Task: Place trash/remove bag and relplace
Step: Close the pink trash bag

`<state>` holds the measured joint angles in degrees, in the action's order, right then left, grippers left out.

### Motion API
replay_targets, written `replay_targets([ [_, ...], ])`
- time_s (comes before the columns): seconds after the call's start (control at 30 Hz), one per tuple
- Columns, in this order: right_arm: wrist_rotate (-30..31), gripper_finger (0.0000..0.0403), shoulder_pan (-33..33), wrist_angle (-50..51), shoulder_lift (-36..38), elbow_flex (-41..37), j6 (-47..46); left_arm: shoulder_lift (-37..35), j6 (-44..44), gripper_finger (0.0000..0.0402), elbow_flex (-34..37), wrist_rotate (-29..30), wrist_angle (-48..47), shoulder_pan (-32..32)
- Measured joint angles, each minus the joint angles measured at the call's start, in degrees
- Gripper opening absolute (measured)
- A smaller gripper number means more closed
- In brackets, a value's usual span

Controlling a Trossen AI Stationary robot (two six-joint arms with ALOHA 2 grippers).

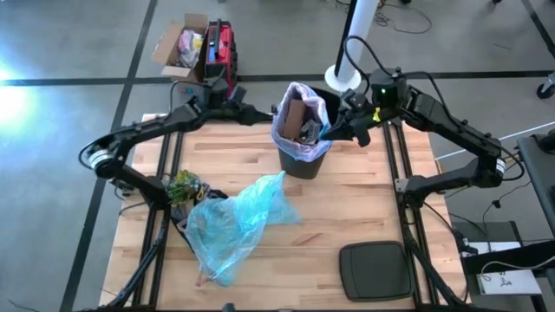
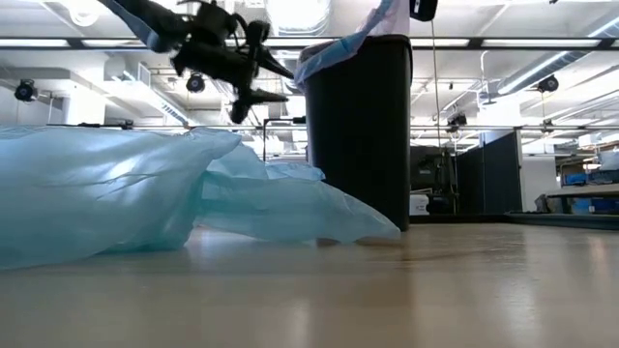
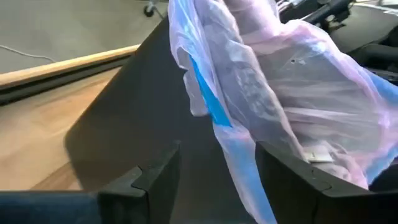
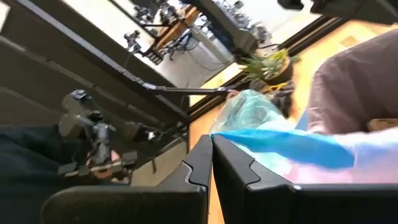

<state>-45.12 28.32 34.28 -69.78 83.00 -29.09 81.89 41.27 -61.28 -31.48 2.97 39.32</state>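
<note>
From above, the bag (image 1: 299,117) lines the black bin (image 1: 305,161) near the table's twelve o'clock edge, trash (image 1: 303,121) inside. The left gripper (image 1: 270,115) stands open at its nine o'clock rim; the right gripper (image 1: 332,130) pinches the blue drawstring (image 4: 292,146) at three o'clock.

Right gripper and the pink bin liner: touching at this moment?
Touching. In the right wrist view the right gripper is shut on the blue drawstring hem of the bag; the high view puts it at the bin rim.
</note>
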Motion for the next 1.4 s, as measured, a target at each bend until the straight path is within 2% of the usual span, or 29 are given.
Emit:
replay_targets([
  [0.3,1.88,0.0,-0.09,1.51,-0.05,0.0,0.47,6.51,6.75,0.0225,0.0,-5.83,16.61,0.19],
  [0.4,3.5,0.0,-0.09,1.51,-0.05,0.0,0.96,7.86,9.32,0.0223,0.0,-8.05,20.13,0.19],
  [0.63,4.67,0.0,-0.09,1.66,-0.05,-0.02,2.19,10.22,11.81,0.0199,-0.13,-7.82,23.8,0.19],
  [0.9,4.84,0.0,-0.22,1.92,-0.05,-0.02,2.37,9.17,12.81,0.0143,-0.02,-8.08,28.22,0.25],
  [1.27,4.84,0.0,-0.22,1.95,-0.05,-0.04,2.79,8.5,12.81,0.0009,-0.02,-8.2,27.73,0.28],
  [1.4,4.84,0.0,-0.22,1.95,-0.05,-0.06,2.83,8.5,12.34,0.0013,0.0,-8.24,26.33,0.28],
])
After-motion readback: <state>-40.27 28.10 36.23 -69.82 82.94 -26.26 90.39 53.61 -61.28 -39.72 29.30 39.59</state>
